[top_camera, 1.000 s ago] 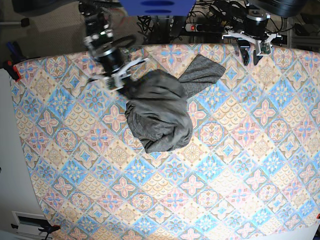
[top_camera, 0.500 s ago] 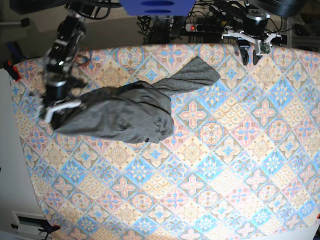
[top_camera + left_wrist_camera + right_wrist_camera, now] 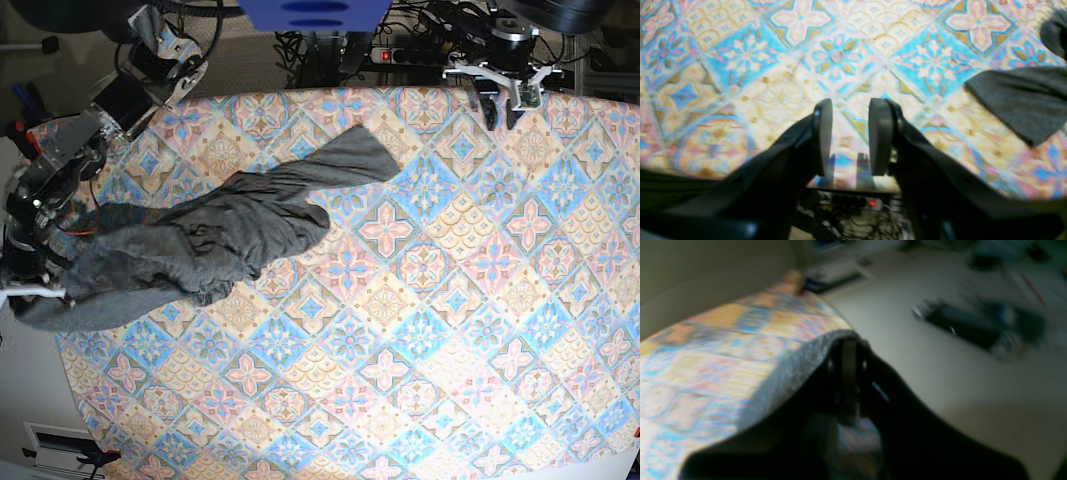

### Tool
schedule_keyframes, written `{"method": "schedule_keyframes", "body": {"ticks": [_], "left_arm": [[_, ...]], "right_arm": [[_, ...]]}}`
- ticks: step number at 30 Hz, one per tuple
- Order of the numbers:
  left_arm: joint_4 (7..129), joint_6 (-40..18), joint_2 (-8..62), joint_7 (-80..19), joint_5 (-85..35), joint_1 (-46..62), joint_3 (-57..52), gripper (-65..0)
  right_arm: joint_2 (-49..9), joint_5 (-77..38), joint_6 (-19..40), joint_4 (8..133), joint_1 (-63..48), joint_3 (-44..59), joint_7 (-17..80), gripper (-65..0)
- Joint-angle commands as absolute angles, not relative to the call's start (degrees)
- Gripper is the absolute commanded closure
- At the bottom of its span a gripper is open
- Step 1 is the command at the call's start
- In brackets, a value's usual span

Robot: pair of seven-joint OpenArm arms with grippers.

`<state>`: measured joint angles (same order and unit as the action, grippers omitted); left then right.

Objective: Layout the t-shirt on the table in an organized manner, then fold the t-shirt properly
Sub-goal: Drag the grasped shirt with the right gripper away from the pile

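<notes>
The dark grey t-shirt [image 3: 200, 240] lies stretched in a rumpled band across the table [image 3: 450, 330], from a sleeve end near the back middle to the left edge. My right gripper [image 3: 35, 290] hangs past that left edge, shut on the t-shirt's end. In the right wrist view the grey fabric [image 3: 790, 373] curves up into the shut right gripper [image 3: 848, 386]. My left gripper [image 3: 500, 100] hovers over the back right edge, open and holding nothing. Its wrist view shows the left gripper [image 3: 850, 136] above bare cloth, with a t-shirt corner [image 3: 1023, 100] off to the right.
A power strip [image 3: 400, 55] and cables lie behind the table's back edge. A red clamp [image 3: 25, 140] grips the left edge. Bare floor [image 3: 940, 356] lies beyond the left edge under my right gripper. The patterned cloth fills the front and right.
My right arm has swung left and forward, dragging the t-shirt from a bunched heap near the back middle out into a long band reaching the left edge. The left arm has not moved.
</notes>
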<state>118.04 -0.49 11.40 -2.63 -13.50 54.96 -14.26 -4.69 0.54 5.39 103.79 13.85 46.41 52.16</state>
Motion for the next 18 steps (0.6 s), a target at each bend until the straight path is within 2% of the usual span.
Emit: {"method": "schedule_keyframes", "body": {"ticks": [1,6,12,14,18], "left_arm": [[118.90,-0.40,11.56,-1.10,-13.41,55.69,-14.46,-18.1],[118.90,-0.40,11.56,-1.10,-13.41,55.69,-14.37,-18.1],[118.90,-0.40,11.65,-1.10,-13.41,55.87,-14.02,-18.5],[119.08,-0.40,12.00,-1.10,-12.26,55.69,-12.88,-18.5],[119.34,-0.40,14.29,-1.10,-5.05,52.53,-7.43,-18.6]], "right_arm": [[-5.05,-0.40,6.02,103.78,14.99,46.02,50.42,0.0],[-5.05,-0.31,6.02,100.97,14.64,46.02,50.77,0.0],[-5.05,-0.31,6.11,101.23,9.89,46.11,49.80,-20.1],[-5.05,-0.31,6.81,101.76,6.90,46.11,47.96,-23.9],[-4.35,-0.40,17.54,105.71,2.77,46.11,43.65,-26.6]]}}
